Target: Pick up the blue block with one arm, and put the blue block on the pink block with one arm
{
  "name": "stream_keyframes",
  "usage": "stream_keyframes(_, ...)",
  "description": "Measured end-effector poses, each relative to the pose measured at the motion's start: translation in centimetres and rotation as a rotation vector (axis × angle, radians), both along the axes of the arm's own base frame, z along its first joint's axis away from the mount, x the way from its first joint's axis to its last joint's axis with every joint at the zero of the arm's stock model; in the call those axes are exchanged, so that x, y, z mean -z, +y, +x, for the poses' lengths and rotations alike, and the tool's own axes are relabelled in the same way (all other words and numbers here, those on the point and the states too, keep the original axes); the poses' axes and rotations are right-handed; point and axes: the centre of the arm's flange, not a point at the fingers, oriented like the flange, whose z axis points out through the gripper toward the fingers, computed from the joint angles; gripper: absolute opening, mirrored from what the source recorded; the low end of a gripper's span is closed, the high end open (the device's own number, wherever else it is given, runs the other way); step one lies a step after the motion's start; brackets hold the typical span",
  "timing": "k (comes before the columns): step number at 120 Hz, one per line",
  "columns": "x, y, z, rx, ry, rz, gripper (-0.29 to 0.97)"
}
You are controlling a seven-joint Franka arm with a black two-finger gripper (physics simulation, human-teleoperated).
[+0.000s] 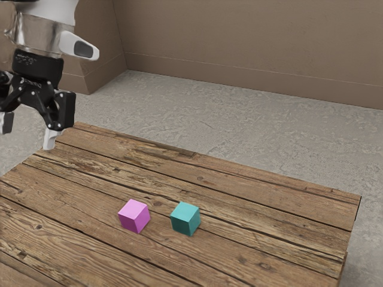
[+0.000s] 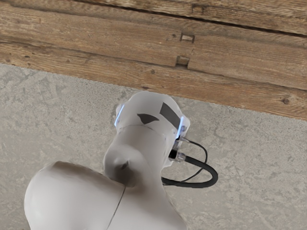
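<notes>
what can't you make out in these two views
exterior view: left edge cuts part of the black two-finger pincer
exterior view: lower edge cuts the brown wooden plank table
exterior view: pink cube and teal-blue cube hide their own far faces
wrist view: white arm segment hides some grey floor

No text can be read; a faint white marking on the black housing above the claw is illegible.
</notes>
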Motion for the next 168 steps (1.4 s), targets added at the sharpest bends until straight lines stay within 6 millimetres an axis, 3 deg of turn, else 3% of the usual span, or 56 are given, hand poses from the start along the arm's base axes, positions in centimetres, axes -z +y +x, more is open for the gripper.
stream_keyframes(16, 1.8, -1.2, 3.8, -0.212, -0.218, 0.058, 0.68)
stream_keyframes(32, 3.4, -0.3, 8.1, -0.448, -0.292, 0.137, 0.68)
stream_keyframes(40, 4.7, -2.4, 11.9, -0.503, -0.323, 0.173, 0.68)
stream_keyframes(54, 15.3, -9.5, 15.5, -0.435, -0.295, 0.209, 0.68)
stream_keyframes(64, 22.9, -12.7, 15.6, -0.393, -0.285, 0.209, 0.68)
stream_keyframes(70, 25.7, -12.4, 15.6, -0.396, -0.298, 0.198, 0.68)
stream_keyframes(77, 29.8, -10.3, 15.1, -0.426, -0.303, 0.193, 0.68)
stream_keyframes(84, 32.2, -8.4, 16.1, -0.47, -0.323, 0.164, 0.68)
stream_keyframes(95, 32.9, -6.8, 17.8, -0.51, -0.392, 0.107, 0.68)
stream_keyframes(114, 34.0, -8.7, 19.2, -0.456, -0.471, 0.026, 0.68)
stream_keyframes(132, 34.3, -8.4, 20.1, -0.362, -0.522, -0.04, 0.68)
stream_keyframes(148, 36.9, -7.0, 21.1, -0.28, -0.505, -0.076, 0.68)
stream_keyframes(168, 38.2, -6.4, 21.8, -0.171, -0.508, -0.121, 0.68)
